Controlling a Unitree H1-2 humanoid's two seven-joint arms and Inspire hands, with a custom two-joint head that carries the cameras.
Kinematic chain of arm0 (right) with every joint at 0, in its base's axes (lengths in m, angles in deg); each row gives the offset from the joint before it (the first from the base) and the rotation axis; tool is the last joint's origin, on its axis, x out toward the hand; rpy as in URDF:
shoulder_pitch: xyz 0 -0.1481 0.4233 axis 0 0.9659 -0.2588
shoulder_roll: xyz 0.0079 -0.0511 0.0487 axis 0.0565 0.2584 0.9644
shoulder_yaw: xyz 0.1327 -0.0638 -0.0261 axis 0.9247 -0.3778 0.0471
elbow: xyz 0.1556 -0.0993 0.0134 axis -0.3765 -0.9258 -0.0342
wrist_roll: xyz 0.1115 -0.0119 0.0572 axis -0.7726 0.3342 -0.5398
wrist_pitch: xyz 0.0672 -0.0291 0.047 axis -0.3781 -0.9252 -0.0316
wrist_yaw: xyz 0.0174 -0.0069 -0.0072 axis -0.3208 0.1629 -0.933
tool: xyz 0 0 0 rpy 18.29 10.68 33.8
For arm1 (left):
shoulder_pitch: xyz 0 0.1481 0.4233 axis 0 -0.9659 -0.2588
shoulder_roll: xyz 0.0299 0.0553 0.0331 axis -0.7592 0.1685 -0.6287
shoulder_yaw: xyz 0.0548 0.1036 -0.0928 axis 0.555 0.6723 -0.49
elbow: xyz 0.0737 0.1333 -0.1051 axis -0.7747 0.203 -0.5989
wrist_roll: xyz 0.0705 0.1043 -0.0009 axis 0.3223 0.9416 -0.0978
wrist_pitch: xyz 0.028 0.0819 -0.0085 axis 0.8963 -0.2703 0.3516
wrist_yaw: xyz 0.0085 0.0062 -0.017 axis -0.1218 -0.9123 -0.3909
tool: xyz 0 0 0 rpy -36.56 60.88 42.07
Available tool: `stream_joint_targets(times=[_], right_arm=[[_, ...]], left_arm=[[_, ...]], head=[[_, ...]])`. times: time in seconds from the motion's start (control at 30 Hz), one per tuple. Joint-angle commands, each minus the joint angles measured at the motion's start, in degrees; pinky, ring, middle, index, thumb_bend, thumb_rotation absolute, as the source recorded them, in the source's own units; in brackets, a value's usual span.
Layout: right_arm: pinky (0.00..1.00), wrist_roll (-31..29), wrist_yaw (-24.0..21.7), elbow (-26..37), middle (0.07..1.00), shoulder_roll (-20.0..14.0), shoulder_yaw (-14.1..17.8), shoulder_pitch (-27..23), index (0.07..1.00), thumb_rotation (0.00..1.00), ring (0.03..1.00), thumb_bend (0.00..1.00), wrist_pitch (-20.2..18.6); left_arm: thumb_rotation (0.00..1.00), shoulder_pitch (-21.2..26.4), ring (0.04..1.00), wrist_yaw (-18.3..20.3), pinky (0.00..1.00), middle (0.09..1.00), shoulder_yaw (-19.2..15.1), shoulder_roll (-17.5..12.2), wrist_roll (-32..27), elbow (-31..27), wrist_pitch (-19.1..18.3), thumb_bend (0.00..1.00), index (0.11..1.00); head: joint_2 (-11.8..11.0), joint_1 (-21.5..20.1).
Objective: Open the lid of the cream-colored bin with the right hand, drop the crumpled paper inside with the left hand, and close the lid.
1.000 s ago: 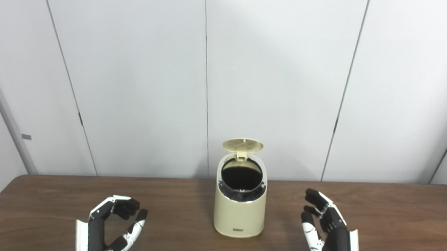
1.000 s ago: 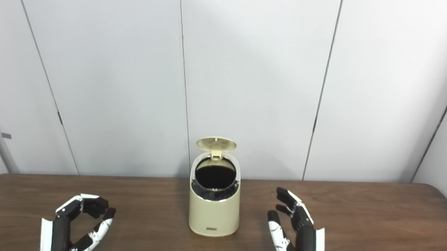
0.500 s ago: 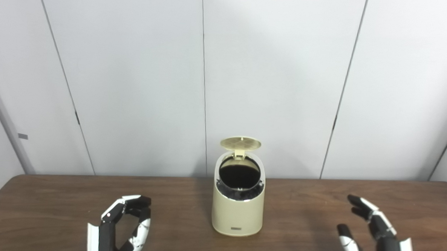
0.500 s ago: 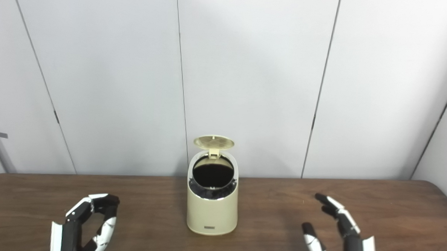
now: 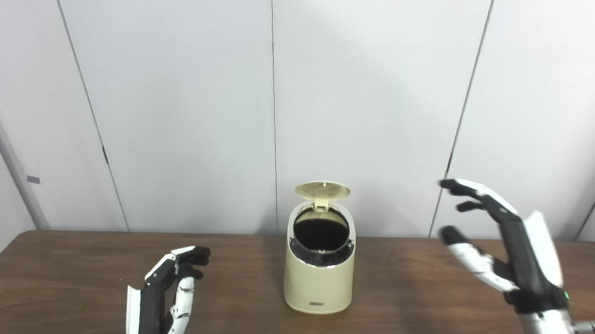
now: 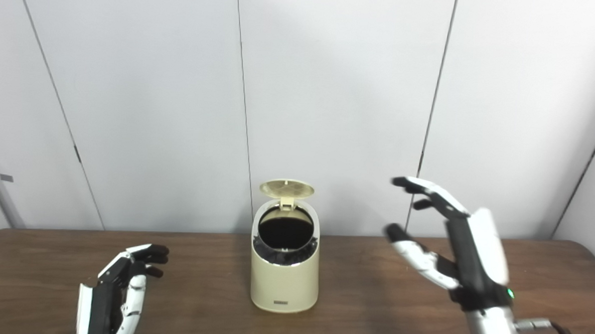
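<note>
The right hand is raised above the table, to the right of the cream-colored bin, with fingers and thumb spread and holding nothing. The left hand stays low, left of the bin, fingers apart, empty. The bin stands upright in the middle; its lid is open.

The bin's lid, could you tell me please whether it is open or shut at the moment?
Open. The lid stands tipped up behind the cream-colored bin, hinged at the back rim, and the dark round mouth is uncovered.
</note>
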Motion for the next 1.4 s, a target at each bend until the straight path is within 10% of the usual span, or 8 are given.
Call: stream_joint_targets(times=[0.0, 0.8, 1.37], right_arm=[[0.56, 1.4, -2.2, 3.0, 0.748, -1.4, 0.0, -4.2, 0.736, 0.78, 0.715, 0.51, -1.4], [0.74, 8.2, -27.3, -1.2, 0.872, -7.9, -10.9, -21.8, 0.86, 0.9, 0.861, 0.9, -9.9], [0.91, 14.9, -29.0, -8.5, 0.983, -5.1, -15.5, -27.0, 0.943, 0.93, 1.0, 0.99, -10.7]], left_arm=[[0.77, 1.1, 0.621, 1.4, 0.51, 0.652, -1.1, 0.8, 0.6, -2.3, 0.7, 0.25, 0.639], [0.76, 1.6, 0.624, 6.1, 0.52, 0.651, -6.0, 4.9, 2.9, -2.4, 0.9, 0.25, 0.632], [0.74, 1.6, 0.618, 5.9, 0.51, 0.648, -6.1, 5.4, 4.2, -2.5, 0.9, 0.28, 0.629]], head=[[0.1, 0.1], [0.0, 0.7], [-0.1, 0.9]])
